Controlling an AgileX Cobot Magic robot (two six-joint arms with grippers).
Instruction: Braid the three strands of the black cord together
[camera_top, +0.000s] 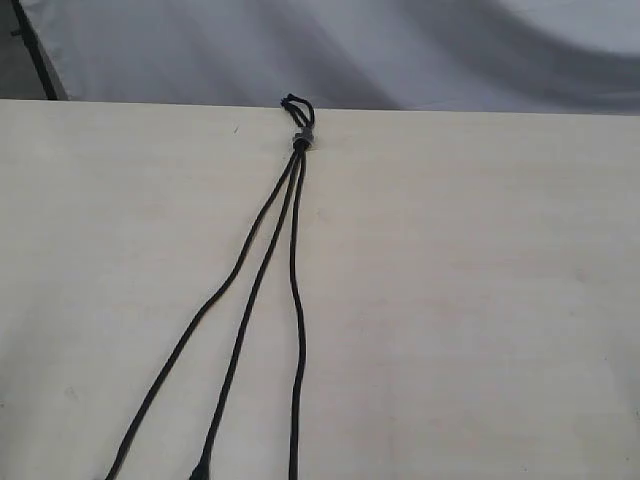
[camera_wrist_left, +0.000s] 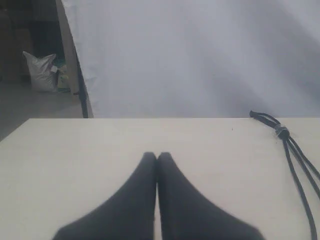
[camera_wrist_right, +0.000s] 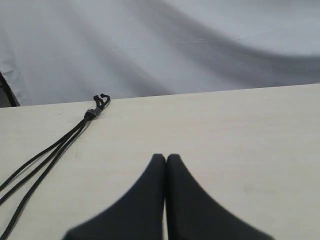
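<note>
Cord (camera_top: 291, 170) lies unbraided, strands (camera_top: 252, 300) fanning from grey band (camera_top: 301, 141).

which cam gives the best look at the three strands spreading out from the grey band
The exterior view: the three strands run unbraided and clearly separate from the grey band down to the bottom edge. Each wrist view catches only the band end and a short, bunched stretch at a frame edge.

The counter (camera_top: 480, 300) is plain pale cream, and the cloth (camera_top: 350, 50) behind it is greyish white. The cord (camera_top: 296, 170) is black, with a grey band (camera_top: 301, 141) near the far edge. The left gripper (camera_wrist_left: 157, 156) and right gripper (camera_wrist_right: 165, 157) are black.
</note>
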